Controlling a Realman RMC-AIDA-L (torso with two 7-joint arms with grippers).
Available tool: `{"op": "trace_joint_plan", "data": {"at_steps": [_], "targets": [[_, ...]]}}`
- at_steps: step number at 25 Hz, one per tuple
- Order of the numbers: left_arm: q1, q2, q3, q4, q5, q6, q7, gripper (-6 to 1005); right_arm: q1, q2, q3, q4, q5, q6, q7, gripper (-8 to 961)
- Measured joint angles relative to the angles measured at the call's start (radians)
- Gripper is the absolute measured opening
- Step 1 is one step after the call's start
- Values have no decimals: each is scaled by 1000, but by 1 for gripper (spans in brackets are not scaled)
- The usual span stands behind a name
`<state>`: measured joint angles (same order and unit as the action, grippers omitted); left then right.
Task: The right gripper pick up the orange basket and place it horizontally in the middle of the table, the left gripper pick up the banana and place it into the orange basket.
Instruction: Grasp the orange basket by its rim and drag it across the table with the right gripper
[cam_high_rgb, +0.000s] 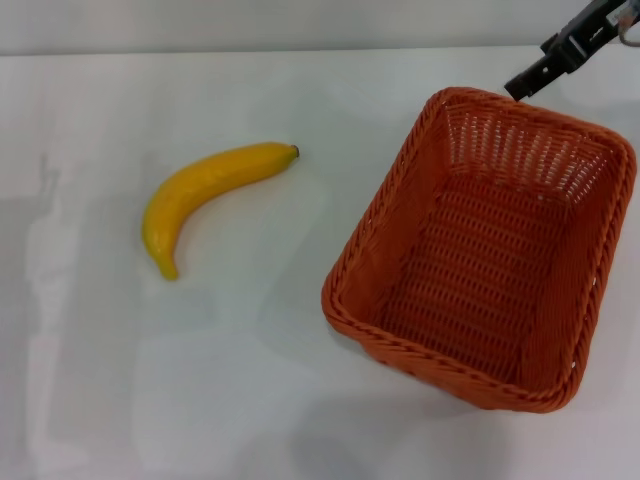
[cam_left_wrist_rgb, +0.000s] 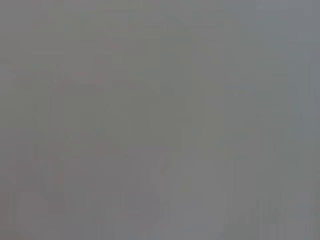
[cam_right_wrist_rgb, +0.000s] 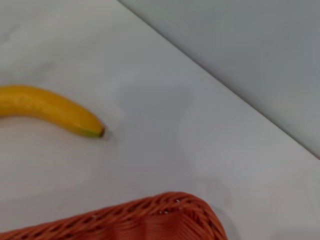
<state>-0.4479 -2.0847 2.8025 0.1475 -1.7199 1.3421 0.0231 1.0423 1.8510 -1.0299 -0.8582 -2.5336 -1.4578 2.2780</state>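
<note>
The orange basket (cam_high_rgb: 392, 196) stands upright on the right side of the white table (cam_high_rgb: 240, 390), skewed to the table's edges, with nothing in it. The yellow banana (cam_high_rgb: 205, 192) lies flat on the left side, well apart from the basket, its dark tip toward the far side. My right gripper (cam_high_rgb: 521, 87) reaches in from the far right corner and hovers just at the basket's far rim. In the right wrist view a piece of the basket's braided rim (cam_right_wrist_rgb: 150, 215) shows, with the banana's tip end (cam_right_wrist_rgb: 55, 110) beyond it. The left gripper is out of view; its wrist view shows only plain grey.
The table's far edge (cam_high_rgb: 300, 50) meets a pale wall. Bare tabletop lies between the banana and the basket and along the near side.
</note>
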Motion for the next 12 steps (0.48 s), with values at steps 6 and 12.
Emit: {"op": "trace_joint_plan", "data": {"at_steps": [6, 12], "targets": [[2, -2, 0, 2, 23, 0, 0, 850, -13, 23, -4, 4, -41, 9, 4, 807], [2, -1, 0, 5, 24, -2, 0, 850, -32, 30, -5, 5, -42, 21, 4, 807]]}}
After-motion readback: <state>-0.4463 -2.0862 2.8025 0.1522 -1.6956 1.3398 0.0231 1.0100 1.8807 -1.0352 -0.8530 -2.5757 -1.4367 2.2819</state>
